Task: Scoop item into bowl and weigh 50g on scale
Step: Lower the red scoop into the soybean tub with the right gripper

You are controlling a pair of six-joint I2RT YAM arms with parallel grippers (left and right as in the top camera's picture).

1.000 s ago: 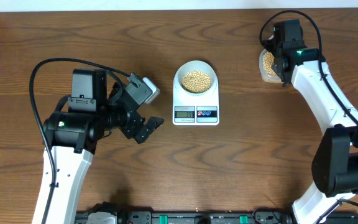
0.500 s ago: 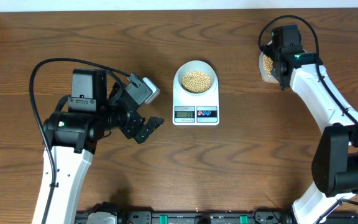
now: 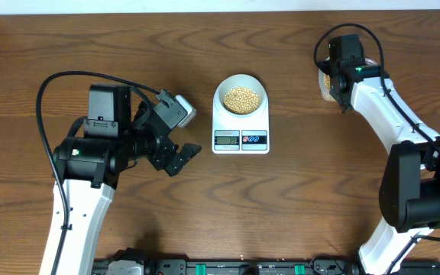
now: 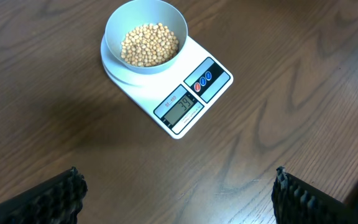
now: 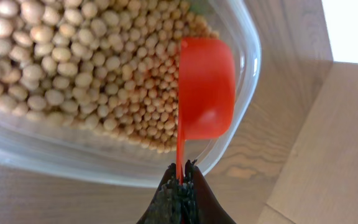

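Right gripper [image 5: 180, 180] clamped on handle of red plastic scoop [image 5: 205, 87], which sits in clear plastic container [image 5: 73, 165] of tan beans [image 5: 73, 62]. Left gripper [image 4: 179, 196] wide apart, empty, near white rectangular scale [image 4: 225, 74] carrying pale round bowl [image 4: 174, 18], part-filled with beans.

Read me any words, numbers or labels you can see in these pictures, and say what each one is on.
"39", as best it can be made out, on the grey display of the flat white rectangular digital scale; a smaller mark after it is unclear.
Tiny print above the display: too small to read.
Marks on the red and blue round buttons: too small to read.
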